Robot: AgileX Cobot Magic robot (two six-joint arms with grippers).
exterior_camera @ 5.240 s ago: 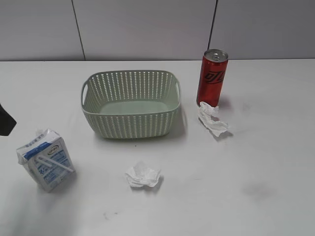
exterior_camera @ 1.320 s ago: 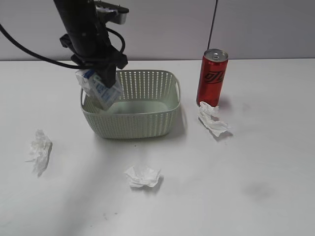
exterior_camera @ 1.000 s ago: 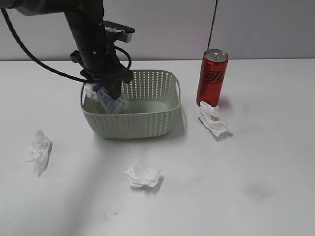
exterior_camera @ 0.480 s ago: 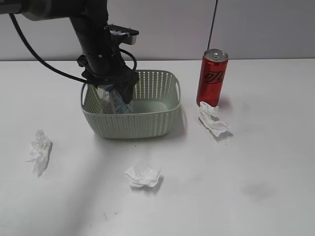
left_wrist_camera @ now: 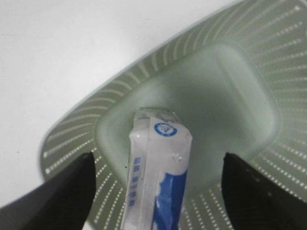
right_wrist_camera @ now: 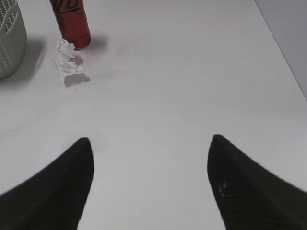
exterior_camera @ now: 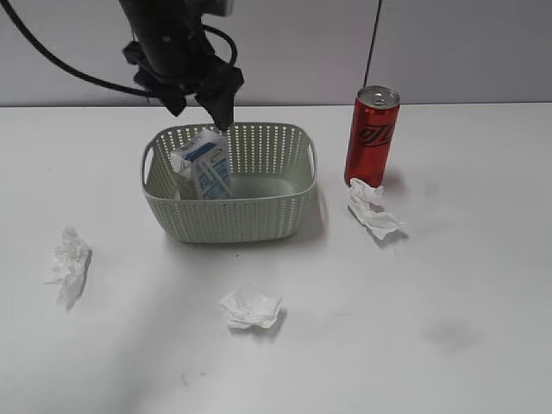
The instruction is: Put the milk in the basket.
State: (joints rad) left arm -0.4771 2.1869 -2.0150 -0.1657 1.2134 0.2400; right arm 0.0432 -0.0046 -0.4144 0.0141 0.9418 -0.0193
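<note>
The milk (exterior_camera: 203, 166) is a small white carton with blue print. It stands a little tilted inside the pale green basket (exterior_camera: 259, 211), at its left end. My left gripper (exterior_camera: 200, 112) is open just above the carton and touches nothing. In the left wrist view the milk (left_wrist_camera: 158, 167) sits between the spread black fingers (left_wrist_camera: 72, 191), with gaps on both sides, on the basket floor (left_wrist_camera: 225, 100). My right gripper (right_wrist_camera: 150, 139) is open and empty over bare table; it does not show in the exterior view.
A red can (exterior_camera: 372, 134) stands right of the basket with a crumpled tissue (exterior_camera: 373, 210) in front of it. More tissues lie in front of the basket (exterior_camera: 250, 308) and at the left (exterior_camera: 69, 263). The right wrist view shows the can (right_wrist_camera: 71, 19) and the basket corner (right_wrist_camera: 9, 43).
My left gripper lowered the milk into the basket, opened, and rose clear. The carton now stands free in the basket. The right arm has not visibly moved.
</note>
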